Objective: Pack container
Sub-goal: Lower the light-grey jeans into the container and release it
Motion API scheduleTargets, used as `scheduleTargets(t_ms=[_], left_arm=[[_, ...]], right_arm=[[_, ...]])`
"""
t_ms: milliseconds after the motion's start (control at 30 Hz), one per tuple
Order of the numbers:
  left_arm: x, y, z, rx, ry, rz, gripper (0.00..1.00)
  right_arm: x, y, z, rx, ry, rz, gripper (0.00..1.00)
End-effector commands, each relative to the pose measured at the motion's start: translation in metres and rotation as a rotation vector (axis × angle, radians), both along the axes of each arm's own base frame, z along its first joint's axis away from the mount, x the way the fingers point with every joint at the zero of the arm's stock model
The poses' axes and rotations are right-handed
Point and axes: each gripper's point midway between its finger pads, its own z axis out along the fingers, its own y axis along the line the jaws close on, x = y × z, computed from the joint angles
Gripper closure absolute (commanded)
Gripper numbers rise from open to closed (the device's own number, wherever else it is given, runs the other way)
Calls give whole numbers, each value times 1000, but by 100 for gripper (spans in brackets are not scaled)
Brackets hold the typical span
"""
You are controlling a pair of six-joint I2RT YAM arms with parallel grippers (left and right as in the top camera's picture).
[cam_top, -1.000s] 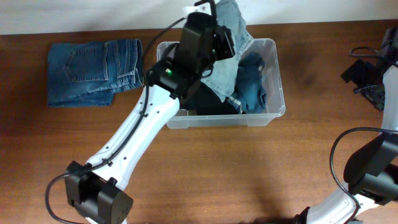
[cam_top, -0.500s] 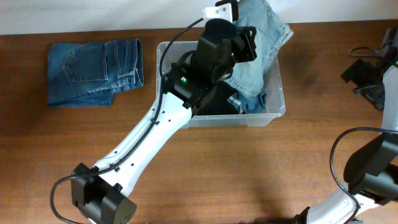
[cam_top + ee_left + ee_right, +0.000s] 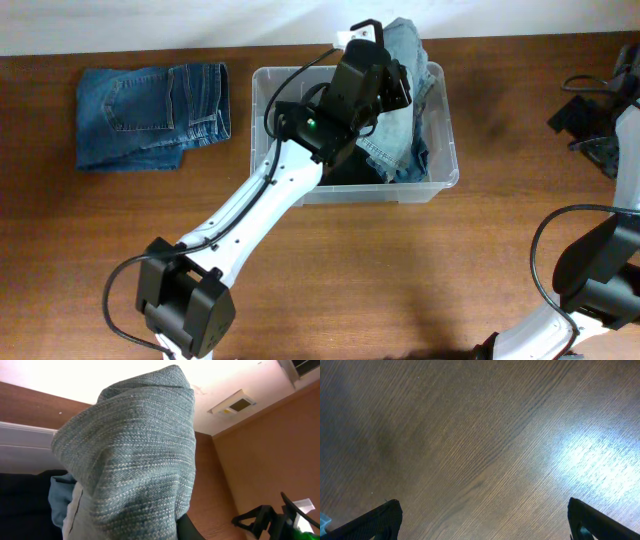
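Observation:
The container (image 3: 446, 140) is a clear plastic bin at the table's back middle, holding dark clothes (image 3: 345, 168) and blue denim (image 3: 412, 158). My left gripper (image 3: 388, 72) hangs over the bin's back right part, shut on a pair of light-blue jeans (image 3: 408, 60) that drape down into the bin. In the left wrist view the light denim (image 3: 135, 450) fills the middle of the frame and hides the fingertips; only one black finger (image 3: 187, 530) peeks out. My right gripper (image 3: 485, 520) stands open over bare wood, nothing between its fingers.
Folded dark-blue jeans (image 3: 150, 115) lie on the table at the back left. The right arm (image 3: 600, 120) sits at the far right edge. A pale wall runs behind the table.
The left arm swung the light jeans right. The jeans, spread over the bin's right rim half a second ago, now hang bunched over its back right. The right arm is still.

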Motion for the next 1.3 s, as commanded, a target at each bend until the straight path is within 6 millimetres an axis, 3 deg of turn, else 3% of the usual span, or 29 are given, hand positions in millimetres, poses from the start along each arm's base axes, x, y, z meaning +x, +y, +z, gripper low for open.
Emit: scheduleTargets(t_ms=[0,167,333,467,800,1267], left_arm=[[-1,-3,28,-61,-40,-12,99],[-6,-18,49,-135,-88,-93,99],[-6,-20,76,-173,-136,-103,100],[-6,-19,82,-175,-140,-102,99],[-6,-7,40,-77,-14,-40,99],[4,-9,-52,0,211,31,99]], right_arm=[[-2,-2,-1,-7,5,-16,2],[-2,-2,-1,-7,5,-16,2],[-2,-2,-1,-7,5,-16,2],[-2,-2,-1,-7,5,-16,2],[-2,-2,-1,-7,5,-16,2],[-2,-2,-1,-7,5,-16,2]])
